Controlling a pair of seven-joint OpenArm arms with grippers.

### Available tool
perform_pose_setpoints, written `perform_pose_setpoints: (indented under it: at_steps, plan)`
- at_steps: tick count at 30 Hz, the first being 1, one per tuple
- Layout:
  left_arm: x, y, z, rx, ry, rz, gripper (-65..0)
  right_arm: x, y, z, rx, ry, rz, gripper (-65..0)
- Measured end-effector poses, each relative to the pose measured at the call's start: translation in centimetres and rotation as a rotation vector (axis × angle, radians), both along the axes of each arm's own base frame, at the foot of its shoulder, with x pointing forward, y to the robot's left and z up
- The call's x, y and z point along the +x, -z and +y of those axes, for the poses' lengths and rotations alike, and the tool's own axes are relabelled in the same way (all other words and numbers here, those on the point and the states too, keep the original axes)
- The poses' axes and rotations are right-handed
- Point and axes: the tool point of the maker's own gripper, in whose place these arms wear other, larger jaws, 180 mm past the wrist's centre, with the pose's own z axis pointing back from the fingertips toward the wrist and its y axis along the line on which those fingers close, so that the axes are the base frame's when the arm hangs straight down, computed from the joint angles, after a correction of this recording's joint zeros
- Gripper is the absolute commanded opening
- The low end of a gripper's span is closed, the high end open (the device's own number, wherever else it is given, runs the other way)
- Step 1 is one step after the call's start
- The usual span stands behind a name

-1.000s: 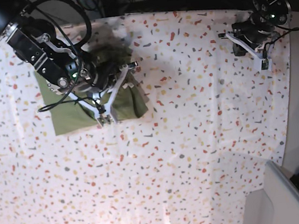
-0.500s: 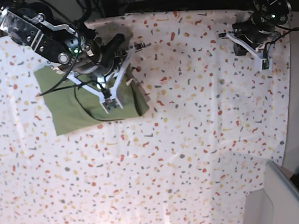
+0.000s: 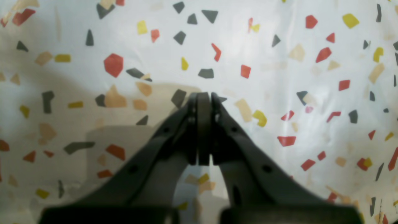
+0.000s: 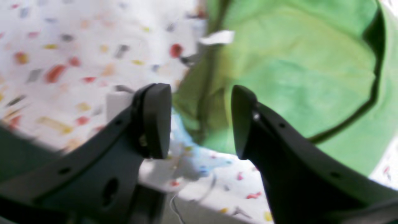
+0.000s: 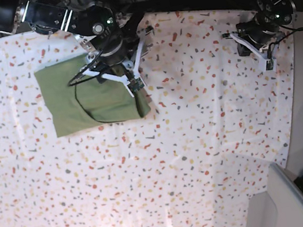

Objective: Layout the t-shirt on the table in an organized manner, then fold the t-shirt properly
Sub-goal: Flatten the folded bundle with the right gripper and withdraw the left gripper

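T-shirt lies folded into a rough olive rectangle in the upper left of the base view, flat on the table, its right edge near the middle of the cloth's upper half. A dark curved line runs across its lower right part; whether that is a seam, a hem or a cable I cannot tell. Right gripper hangs over the shirt's upper right corner, its jaws spread apart with nothing between them; in its own wrist view the right gripper shows bright green fabric and a small white tag beyond the fingers, though the picture is blurred. Far off in the upper right of the base view, well apart from the shirt, the left gripper sits near the cloth's edge. In its wrist view the left gripper has its jaws pressed together on nothing, above bare speckled cloth.
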Motion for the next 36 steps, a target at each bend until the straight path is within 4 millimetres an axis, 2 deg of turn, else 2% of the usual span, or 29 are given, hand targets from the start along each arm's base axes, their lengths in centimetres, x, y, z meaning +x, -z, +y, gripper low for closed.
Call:
perform_pose_setpoints:
  at_steps: [4, 9, 16, 21, 27, 31, 34, 36]
  plan:
    - [0.0, 0.0, 0.0, 0.0, 0.0, 0.001, -65.0, -0.5, 1.1, -0.8, -0.031, 0.009, 0.026, -48.3]
    - [0.0, 0.0, 0.0, 0.0, 0.0, 0.001, -65.0, -0.4, 1.3, -1.0, -0.042, 0.011, 0.028, -65.0]
    - [-0.1, 0.0, 0.0, 0.0, 0.0, 0.001, -65.0, -1.5, -0.1, 0.1, 0.032, 0.024, 0.035, -65.0]
    - [-0.1, 0.0, 0.0, 0.0, 0.0, 0.001, -65.0, -1.8, -0.7, -0.6, 0.073, 0.08, 0.048, -65.0]
    - [0.0, 0.0, -0.1, 0.0, 0.005, 0.001, -65.0, -2.3, -0.1, -1.2, 0.095, 0.006, 0.093, -65.0]
    - [0.1, 0.0, -0.1, 0.0, 0.006, 0.001, -65.0, -2.0, -0.6, 0.0, 0.133, -0.086, 0.089, -65.0]
    - [0.0, 0.1, -0.2, -0.001, 0.007, 0.001, -65.0, -3.1, -0.6, 1.1, 0.16, -0.16, 0.112, -55.4]
    - [0.1, 0.1, -0.3, -0.004, 0.006, 0.0, -65.0, -3.3, -0.6, 1.1, 0.158, -0.157, 0.117, -53.6]
